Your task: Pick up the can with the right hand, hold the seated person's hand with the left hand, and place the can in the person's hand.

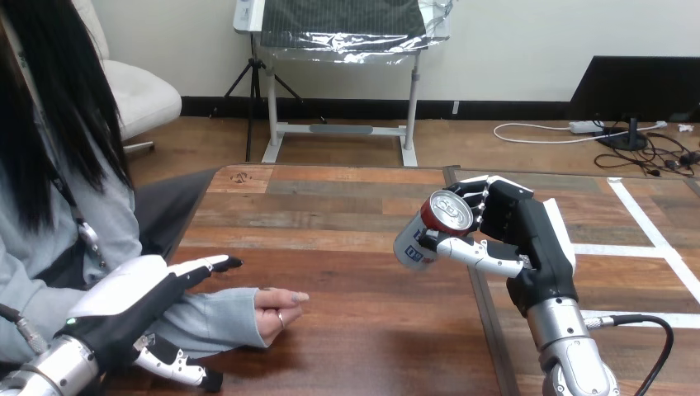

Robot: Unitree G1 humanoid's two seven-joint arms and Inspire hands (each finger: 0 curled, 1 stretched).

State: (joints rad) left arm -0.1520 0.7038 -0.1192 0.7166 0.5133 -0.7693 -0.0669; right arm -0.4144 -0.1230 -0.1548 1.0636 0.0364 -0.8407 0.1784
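Right now the can [431, 228] is off the worktop [355, 346]. It is tilted with its top towards the camera and clasped in the right hand [520, 235] at centre-right of the frame, with the fingers and thumb wrapped round its sides. The left hand [124, 301] sits at the lower left, released. Its fingers stretch straight over the sleeve [215, 318] and its thumb lies below it, so it brackets the forearm without closing. Whether it touches the cloth I cannot tell.

The person's hand [276, 312] rests on the worktop at lower centre, just right of the left hand. It is turned on its edge with the fingers loosely curled. The can and the person's hand are well apart.

The main risk, I judge, is the handover. With no open palm facing up, a can let go over that hand would likely roll off and fall onto the worktop. The tilt adds to this, since a can set down on its edge tends to tip. If the left hand closes on loose sleeve and not on the wrist, it may steady the hand poorly, and a hard squeeze could hurt the person.
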